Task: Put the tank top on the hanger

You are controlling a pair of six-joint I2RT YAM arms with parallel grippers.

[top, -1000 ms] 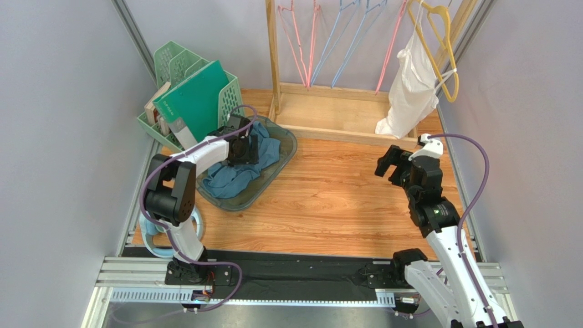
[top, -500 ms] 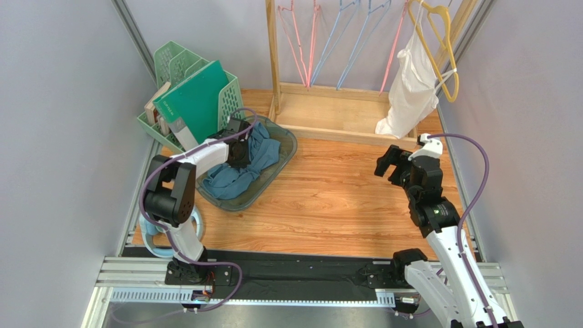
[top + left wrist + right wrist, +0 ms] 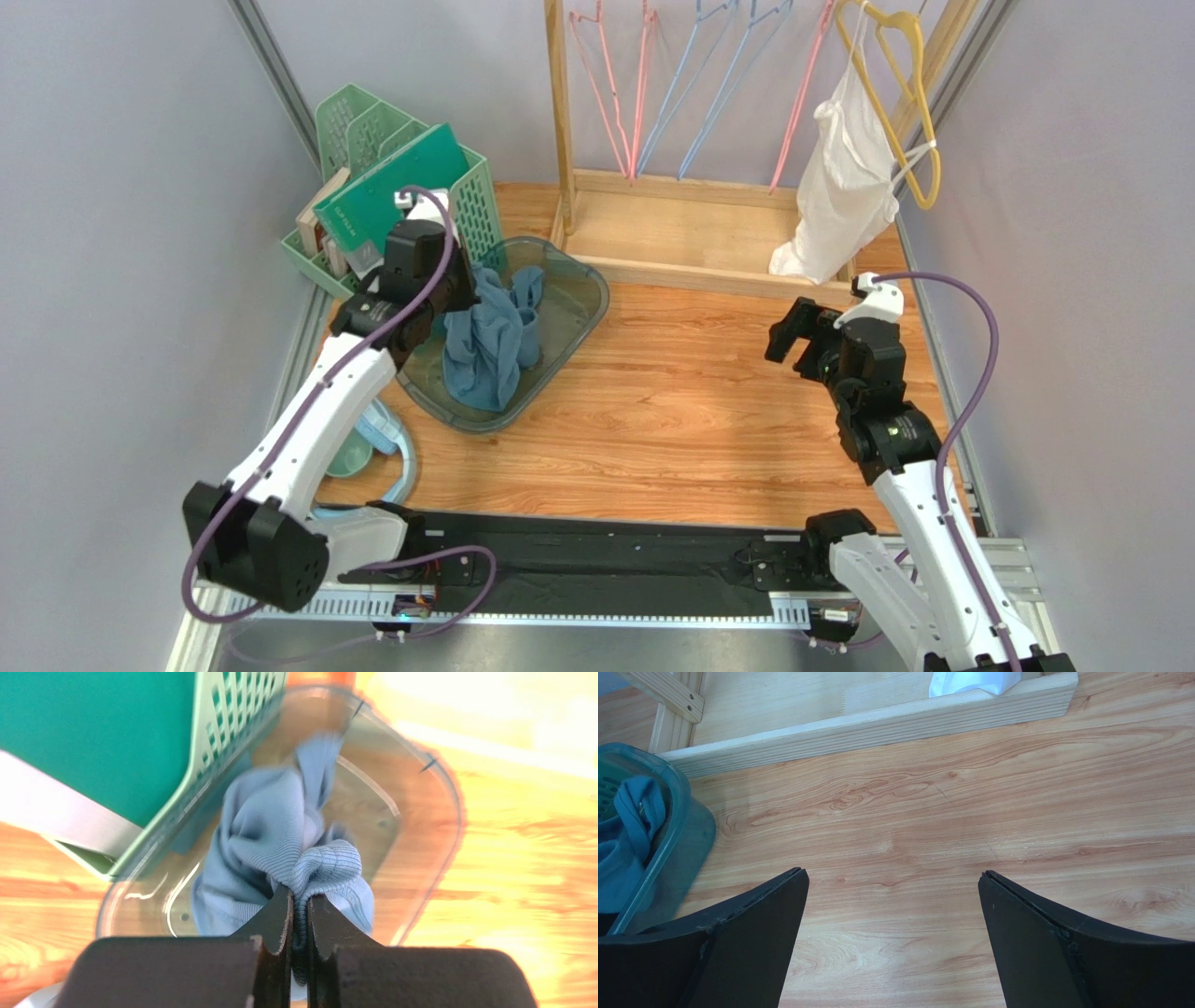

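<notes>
Nearest, the right gripper (image 3: 793, 336) hangs over bare wood well to the right of the clear teal tub (image 3: 582, 301), its jaws spread wide with nothing between them. At the tub itself, the left gripper (image 3: 300, 899) sits above the far-left rim, fingers pressed together on a ribbed fold of the tank top (image 3: 274, 833). The garment is bunched into a narrow column inside the tub. Its long axis runs from the pinch toward the tub's near end, and a narrow strip reaches toward the far end. Just left of the tub stands a green basket (image 3: 477, 196). Beyond the tub, a pink hanger (image 3: 630, 161) hangs on the wooden rack (image 3: 561, 126).
</notes>
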